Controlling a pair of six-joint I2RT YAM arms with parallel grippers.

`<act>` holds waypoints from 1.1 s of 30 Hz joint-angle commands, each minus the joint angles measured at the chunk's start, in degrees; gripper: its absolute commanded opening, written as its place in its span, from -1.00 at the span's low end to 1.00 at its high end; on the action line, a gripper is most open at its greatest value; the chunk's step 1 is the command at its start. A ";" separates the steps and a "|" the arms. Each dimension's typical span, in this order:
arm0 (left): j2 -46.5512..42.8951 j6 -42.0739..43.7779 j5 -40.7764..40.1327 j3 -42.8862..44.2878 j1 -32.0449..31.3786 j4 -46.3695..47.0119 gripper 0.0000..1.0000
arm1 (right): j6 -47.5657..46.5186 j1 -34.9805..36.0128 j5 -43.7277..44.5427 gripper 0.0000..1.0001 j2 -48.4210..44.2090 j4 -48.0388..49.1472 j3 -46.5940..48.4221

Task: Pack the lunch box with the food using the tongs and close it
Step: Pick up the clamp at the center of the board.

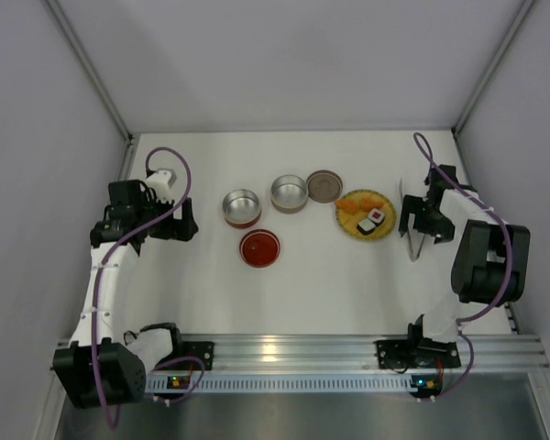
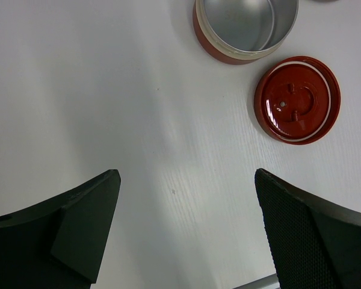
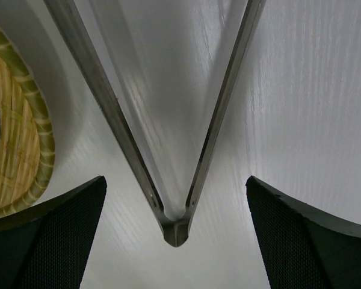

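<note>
Slim silver tongs (image 3: 117, 120), two thin flat arms meeting in a narrow V, lying on the white table (image 3: 307, 90) just right of the woven yellow plate (image 3: 24, 120), right gripper (image 3: 175, 183) fingers spread wide either side of the joined end, left gripper (image 2: 186, 174) likewise spread wide, holding nothing, at the left side

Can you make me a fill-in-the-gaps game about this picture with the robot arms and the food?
1. The food sits on a yellow woven ____.
2. The right gripper has its open jaws above the silver ____.
3. The left gripper, jaws open over bare table, holds ____.
Missing words: plate; tongs; nothing.
</note>
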 commanded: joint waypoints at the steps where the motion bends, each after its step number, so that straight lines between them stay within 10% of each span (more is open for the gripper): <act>1: -0.06 1.11 1.00 0.12 0.29 2.30 0.96 | 2.01 -0.68 0.84 0.94 3.21 4.20 3.71; 33: 2.84 -0.47 0.91 -4.19 0.29 8.28 0.97 | 1.23 1.26 2.07 0.70 14.46 4.55 11.98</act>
